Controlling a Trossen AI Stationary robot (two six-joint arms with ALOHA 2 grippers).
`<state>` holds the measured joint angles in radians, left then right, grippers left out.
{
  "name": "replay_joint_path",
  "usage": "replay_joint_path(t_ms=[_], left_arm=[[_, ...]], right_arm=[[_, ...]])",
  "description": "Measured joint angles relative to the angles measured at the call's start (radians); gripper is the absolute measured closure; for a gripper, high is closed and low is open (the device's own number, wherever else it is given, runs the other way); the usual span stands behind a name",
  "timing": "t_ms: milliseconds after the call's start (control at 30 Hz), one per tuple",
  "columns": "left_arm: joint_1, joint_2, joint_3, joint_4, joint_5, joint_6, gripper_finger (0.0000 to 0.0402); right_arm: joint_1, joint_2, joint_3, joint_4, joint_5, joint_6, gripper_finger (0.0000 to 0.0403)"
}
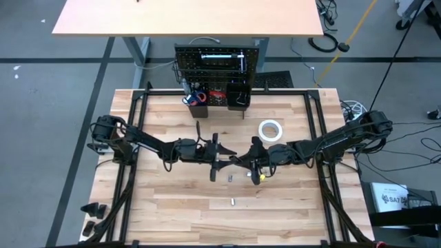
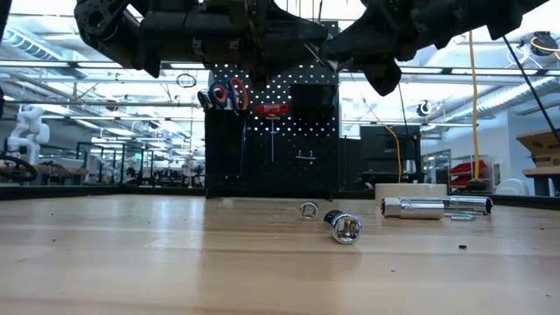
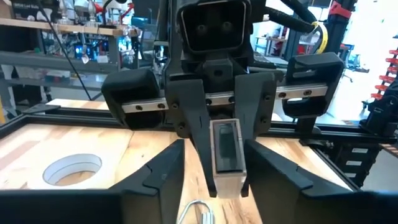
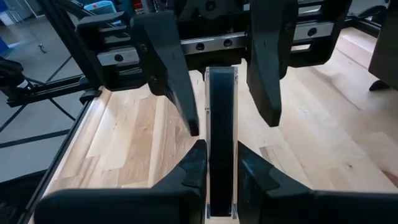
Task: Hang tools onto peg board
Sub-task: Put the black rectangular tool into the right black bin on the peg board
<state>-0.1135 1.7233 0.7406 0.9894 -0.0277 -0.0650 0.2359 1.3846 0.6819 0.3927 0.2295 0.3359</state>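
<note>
Claws meet mid-table: right claw [image 4: 214, 171] clamps a clear-edged dark case [image 4: 221, 124]; left claw [image 4: 227, 93] spread around it.

Tan wood-plank table [image 1: 172, 213] w/ pale and darker strips. Black peg board [image 2: 289, 149] dotted w/ rows of small white-looking holes; red and blue handles [image 2: 226, 94] hang at its upper part, plus a red tool [image 2: 273, 109]. White tape roll [image 1: 271, 130] on the wood. Shiny silver sockets [image 2: 346, 227] and silver ratchet [image 2: 433, 206]. Both arms black. Clear-edged case w/ dark centre [image 4: 221, 143] between black fingers [image 4: 171, 68]. Grey floor [image 1: 41, 103] w/ dark lines.
</note>
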Motion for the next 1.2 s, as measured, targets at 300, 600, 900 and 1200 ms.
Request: replay_joint_path(t_ms=[300, 600, 900, 1200], left_arm=[[0.0, -0.001, -0.001, -0.001, 0.011, 0.004, 0.0374], [0.002, -0.001, -0.001, -0.009, -0.033, 0.058, 0.0374], [0.078, -0.024, -0.002, -0.016, -0.047, 0.061, 0.0374], [0.226, -0.106, 0.233, -0.411, -0.071, 0.233, 0.0374]], right_arm=[[0.0, -0.001, -0.001, -0.008, 0.007, -0.033, 0.0363], [-0.007, -0.013, -0.001, -0.038, 0.024, -0.056, 0.0282], [-0.051, -0.182, -0.001, -0.39, 0.113, -0.086, 0.0206], [-0.128, -0.325, -0.001, -0.568, 0.25, -0.113, 0.0199]])
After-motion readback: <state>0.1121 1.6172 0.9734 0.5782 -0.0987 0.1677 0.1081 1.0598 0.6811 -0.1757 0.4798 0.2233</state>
